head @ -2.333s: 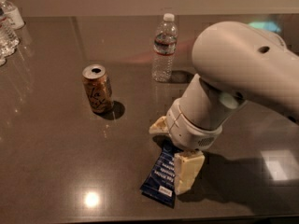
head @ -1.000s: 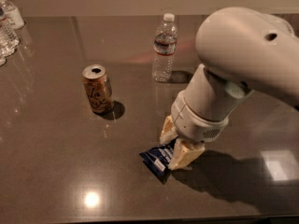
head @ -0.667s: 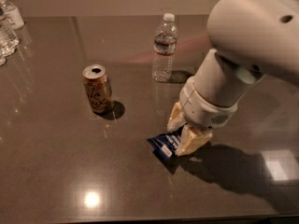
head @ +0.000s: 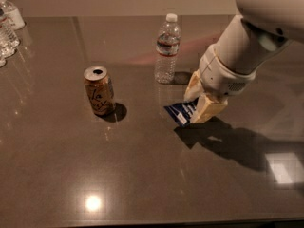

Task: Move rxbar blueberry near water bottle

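Bulky smooth white arm; white ringed wrist collar; cream-yellow wedge-fingered gripper (head: 193, 109) at its lower tip.

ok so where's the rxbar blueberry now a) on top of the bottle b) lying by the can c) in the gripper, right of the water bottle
c: the gripper, just right of the water bottle, has its jaws closed on the rxbar blueberry, well away from the can.

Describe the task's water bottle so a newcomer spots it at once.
On the dark table, look toward the far middle, just left of the gripper, which is shut on the rxbar blueberry. The water bottle stands upright there alone, right of the can. Unlike the white-labelled bottle at the far left edge, its label band is dark, not white.
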